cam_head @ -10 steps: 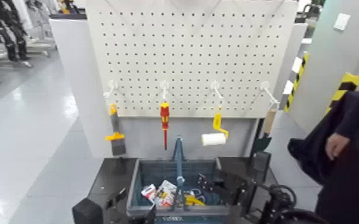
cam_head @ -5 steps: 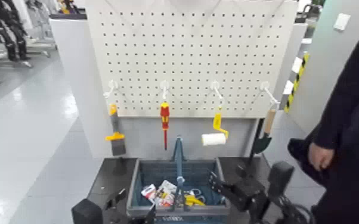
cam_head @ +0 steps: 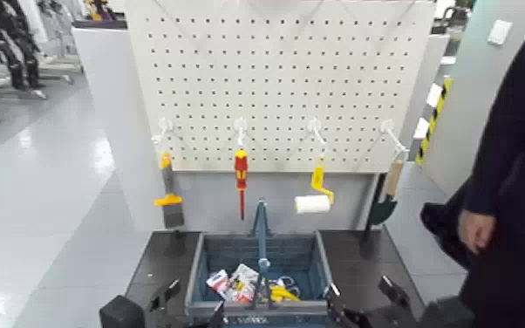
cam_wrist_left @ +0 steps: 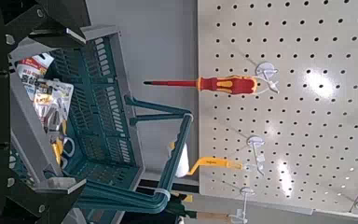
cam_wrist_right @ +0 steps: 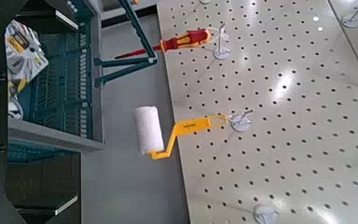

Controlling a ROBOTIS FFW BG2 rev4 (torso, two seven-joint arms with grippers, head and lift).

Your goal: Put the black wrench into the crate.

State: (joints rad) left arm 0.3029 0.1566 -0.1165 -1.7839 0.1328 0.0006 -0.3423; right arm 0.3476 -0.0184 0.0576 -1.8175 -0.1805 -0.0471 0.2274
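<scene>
Dark, low platform (cam_head: 372, 253) under the work, its surface showing to left and right of the crate (cam_head: 310, 254), which sits in the middle—blue-grey, slotted sides, tall central handle (cam_head: 262, 232) upright. Inside, carded packets (cam_head: 242, 281) on the left and a yellow item (cam_head: 283, 293) nearer the right. Black wrench: cannot pick it out, neither on the hooks nor for certain among the crate's contents. Left gripper (cam_head: 194, 301) at the crate's near left corner, fingers spread, nothing between them. Right gripper (cam_head: 362, 301) off the near right corner, likewise open and empty. Beyond the crate a pale pegboard (cam_head: 275, 78) stands on a light panel; hanging along its lower edge, left to right: orange-and-grey tool (cam_head: 170, 196), red-and-yellow screwdriver (cam_head: 242, 179), yellow-handled roller (cam_head: 313, 203), green trowel (cam_head: 384, 208). Room: glossy grey floor (cam_head: 44, 192) to the left, dark equipment (cam_head: 9, 44) far left. On the right a person in dark clothing, bare hand (cam_head: 475, 231) hanging low; behind, yellow-and-black striped tape (cam_head: 436, 118) and a white wall plate (cam_head: 499, 32).
</scene>
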